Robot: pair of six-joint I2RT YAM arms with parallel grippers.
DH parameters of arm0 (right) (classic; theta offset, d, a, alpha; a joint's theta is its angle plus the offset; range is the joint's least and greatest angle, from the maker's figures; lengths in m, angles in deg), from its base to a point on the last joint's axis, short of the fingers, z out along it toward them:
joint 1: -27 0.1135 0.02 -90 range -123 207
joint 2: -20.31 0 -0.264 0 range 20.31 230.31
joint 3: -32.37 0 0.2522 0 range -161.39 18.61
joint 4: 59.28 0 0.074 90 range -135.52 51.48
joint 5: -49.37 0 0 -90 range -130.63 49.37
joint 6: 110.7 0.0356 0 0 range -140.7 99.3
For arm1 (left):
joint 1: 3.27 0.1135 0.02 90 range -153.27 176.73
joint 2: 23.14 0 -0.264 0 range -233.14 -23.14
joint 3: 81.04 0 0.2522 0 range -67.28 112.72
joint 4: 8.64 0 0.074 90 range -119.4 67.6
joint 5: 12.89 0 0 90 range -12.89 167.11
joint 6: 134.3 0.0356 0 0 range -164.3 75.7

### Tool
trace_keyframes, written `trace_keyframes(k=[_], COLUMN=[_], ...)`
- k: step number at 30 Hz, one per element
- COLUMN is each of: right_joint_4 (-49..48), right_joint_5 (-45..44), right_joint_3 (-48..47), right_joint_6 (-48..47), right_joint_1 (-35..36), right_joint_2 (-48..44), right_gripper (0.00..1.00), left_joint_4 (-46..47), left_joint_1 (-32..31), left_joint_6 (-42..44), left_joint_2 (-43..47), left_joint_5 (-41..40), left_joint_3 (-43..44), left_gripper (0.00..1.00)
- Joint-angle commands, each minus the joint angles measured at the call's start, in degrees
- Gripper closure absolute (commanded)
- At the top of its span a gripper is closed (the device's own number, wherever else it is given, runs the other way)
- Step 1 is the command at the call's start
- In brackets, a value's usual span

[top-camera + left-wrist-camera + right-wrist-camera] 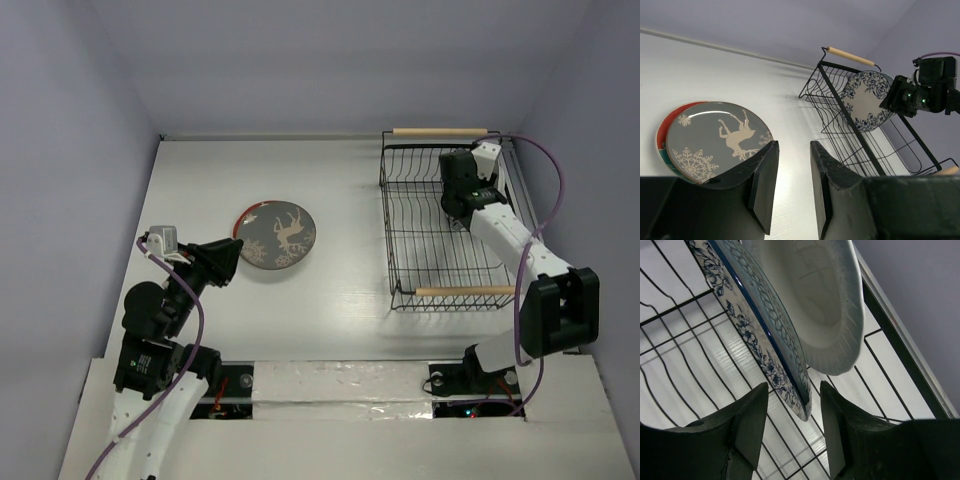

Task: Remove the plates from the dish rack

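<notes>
Use your right gripper (792, 390), the nearer one: the blue-rimmed plate (760, 335) stands on edge, its rim between the parted fingers. The left gripper (794, 145) fingers are narrowly apart and empty.

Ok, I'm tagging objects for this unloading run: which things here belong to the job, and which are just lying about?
Job: black wire dish rack with wooden handles; white plate with blue floral rim, standing in it; pale green plate behind that; dark grey reindeer plate on the white table, stacked on a red-and-blue plate.
Lying about: nothing loose; just the table and purple arm cables.
</notes>
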State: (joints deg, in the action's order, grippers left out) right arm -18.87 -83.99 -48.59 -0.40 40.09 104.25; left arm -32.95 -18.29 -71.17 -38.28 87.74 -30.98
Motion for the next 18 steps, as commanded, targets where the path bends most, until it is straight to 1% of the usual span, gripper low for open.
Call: trace_keyframes(k=[1,7,8,10,12,13,14,15,16,18], right_joint_4=[-0.1,0.1,0.0,0.0,-0.1,-0.2,-0.2,-0.2,-0.1,-0.2], right_joint_5=[-4.7,-6.7,-6.8,-7.4,-7.6,-7.7,-7.7,-8.0,-8.1,-8.1], right_joint_3=[-3.7,-4.7,-4.8,-5.0,-5.2,-5.3,-5.3,-5.4,-5.4,-5.2], right_joint_6=[-1.0,-1.5,-1.7,-1.8,-1.8,-1.9,-2.1,-2.1,-2.1,-1.8], right_joint_1=[-0.3,-0.3,-0.3,-0.3,-0.3,-0.3,-0.3,-0.3,-0.3,-0.3], right_joint_2=[0.3,3.4,3.8,4.7,6.0,6.4,6.8,7.2,7.7,7.2], right_gripper=[0.49,0.59,0.63,0.66,0.65,0.64,0.6,0.59,0.63,0.69], left_joint_4=[2.0,1.9,1.8,2.0,1.8,1.8,1.8,1.8,1.7,1.7], left_joint_1=[-0.3,-0.3,-0.3,-0.3,-0.3,-0.3,-0.3,-0.3,-0.3,-0.3], left_joint_6=[0.2,0.3,0.2,0.3,0.2,0.3,0.3,0.3,0.3,0.3], left_joint_2=[0.5,0.7,0.7,0.7,0.8,0.9,0.9,0.9,0.9,0.9], left_joint_5=[-0.2,-0.4,-0.4,-0.3,-0.4,-0.4,-0.5,-0.5,-0.6,-0.5], left_joint_3=[0.0,0.0,0.0,0.0,0.1,0.1,0.0,0.0,0.0,0.0], left_gripper=[0.71,0.71,0.71,0.71,0.71,0.71,0.71,0.71,0.71,0.71])
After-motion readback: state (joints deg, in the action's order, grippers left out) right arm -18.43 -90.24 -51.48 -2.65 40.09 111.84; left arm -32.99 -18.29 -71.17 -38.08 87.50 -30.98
